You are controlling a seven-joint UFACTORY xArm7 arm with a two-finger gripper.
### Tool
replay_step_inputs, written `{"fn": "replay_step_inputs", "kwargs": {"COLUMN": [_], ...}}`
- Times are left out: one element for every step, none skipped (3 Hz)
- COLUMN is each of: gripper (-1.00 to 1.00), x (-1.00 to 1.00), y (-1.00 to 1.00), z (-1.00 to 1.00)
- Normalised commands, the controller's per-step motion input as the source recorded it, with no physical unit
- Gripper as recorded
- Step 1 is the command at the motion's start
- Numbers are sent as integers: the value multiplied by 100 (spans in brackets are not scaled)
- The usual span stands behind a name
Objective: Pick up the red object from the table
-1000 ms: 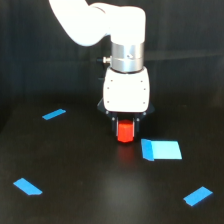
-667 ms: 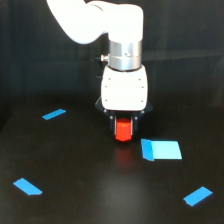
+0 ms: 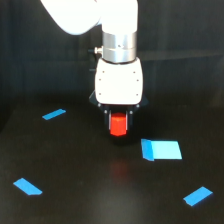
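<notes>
The red object [image 3: 118, 125] is a small red-orange block held upright between the dark fingers of my gripper [image 3: 119, 126], under the white arm housing. It hangs a little above the black table [image 3: 90, 190], with a faint reddish glow on the surface below it. My gripper is shut on it, and its fingers cover the block's sides.
A flat blue rectangular block [image 3: 160, 149] lies just to the exterior view's right of the gripper. Small blue flat pieces lie at the left [image 3: 54, 114], the lower left [image 3: 27, 186] and the lower right [image 3: 198, 196].
The gripper has risen with the red object in it; the block, which stood on the table before, now hangs above it.
</notes>
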Motion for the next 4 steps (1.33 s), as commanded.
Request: {"fn": "replay_step_inputs", "kwargs": {"gripper": [-100, -100, -100, -97], "x": [-21, -18, 0, 20], "y": [-30, -21, -8, -6], "z": [100, 87, 94, 79]}}
